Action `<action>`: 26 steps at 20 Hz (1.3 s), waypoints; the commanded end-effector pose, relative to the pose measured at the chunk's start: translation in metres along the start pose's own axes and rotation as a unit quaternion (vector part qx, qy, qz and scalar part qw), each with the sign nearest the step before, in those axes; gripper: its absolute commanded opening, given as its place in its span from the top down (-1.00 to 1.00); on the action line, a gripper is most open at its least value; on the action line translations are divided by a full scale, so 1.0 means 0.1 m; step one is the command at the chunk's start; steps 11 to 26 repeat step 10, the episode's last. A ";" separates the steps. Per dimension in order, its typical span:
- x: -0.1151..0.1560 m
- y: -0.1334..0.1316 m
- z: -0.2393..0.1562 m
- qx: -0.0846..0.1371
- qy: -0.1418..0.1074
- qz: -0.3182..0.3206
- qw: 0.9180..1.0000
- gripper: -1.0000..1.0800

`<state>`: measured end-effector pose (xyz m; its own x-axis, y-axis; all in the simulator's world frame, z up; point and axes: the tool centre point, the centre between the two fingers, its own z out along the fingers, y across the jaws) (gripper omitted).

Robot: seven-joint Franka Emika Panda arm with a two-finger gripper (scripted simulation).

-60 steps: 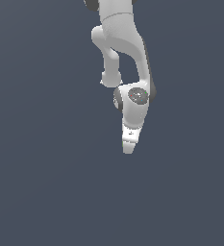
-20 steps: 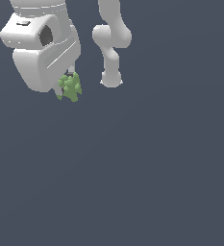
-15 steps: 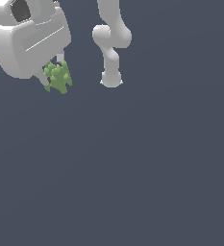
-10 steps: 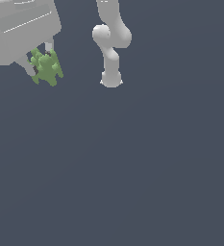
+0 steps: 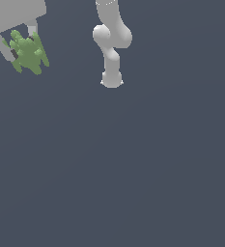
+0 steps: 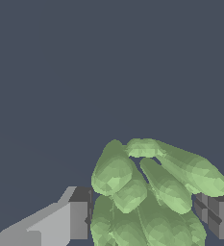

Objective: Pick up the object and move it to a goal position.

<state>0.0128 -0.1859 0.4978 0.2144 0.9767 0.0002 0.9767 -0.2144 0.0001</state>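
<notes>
The object [image 5: 29, 52] is a small light-green lumpy thing with many leaf-like lobes. It hangs high at the exterior view's upper left, held between the two fingers of my white gripper [image 5: 21, 46]. The gripper's body is cut off by the frame's edge. In the wrist view the object [image 6: 152, 192] fills the space between the two grey finger pads [image 6: 80, 214], which press on it from both sides. The gripper is shut on the object, well above the floor.
The arm's white base and lower links [image 5: 111, 43] stand at the top middle of the exterior view. A plain dark grey floor [image 5: 133, 169] lies under everything. No goal marker shows.
The gripper has carried the object up and toward the exterior view's left, closer to the camera. Three seconds ago the gripper was low near the middle with no object visible.
</notes>
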 end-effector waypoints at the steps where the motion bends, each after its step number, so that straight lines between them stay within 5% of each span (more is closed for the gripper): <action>1: -0.03 0.02 -0.05 0.000 0.000 0.000 1.000 1.00; 26: -0.06 0.04 -0.11 0.000 0.000 0.000 1.000 1.00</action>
